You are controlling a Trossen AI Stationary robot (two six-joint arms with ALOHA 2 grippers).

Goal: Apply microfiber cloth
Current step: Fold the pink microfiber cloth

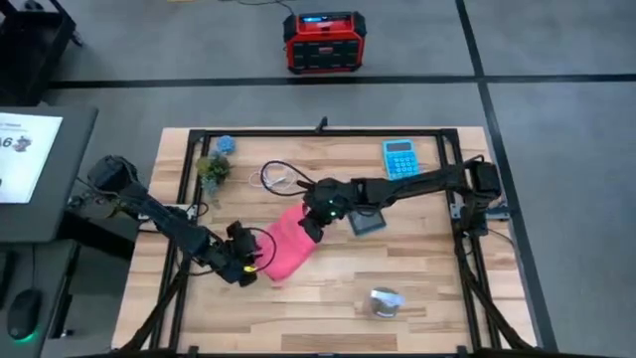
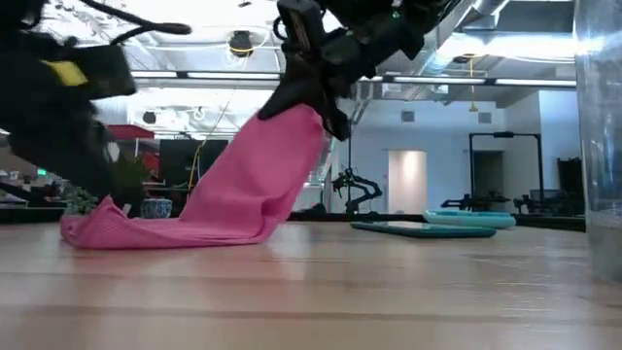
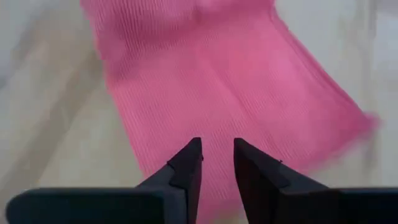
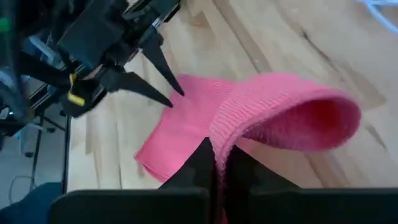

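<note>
So the microfiber cloth (image 1: pixel 283 249) is half lifted off the bench (image 1: pixel 417 268), its low end on the wood. The right end effector (image 1: pixel 311 227) is clamped on its top edge, and the left end effector (image 1: pixel 260 261), fingers slightly apart, sits right at the low end.

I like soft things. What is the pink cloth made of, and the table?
The cloth looks like soft knit fabric: fine ribbed weave, and it droops where the right gripper lifts one edge. The table looks like pale, matte wooden planks with visible grain.
</note>
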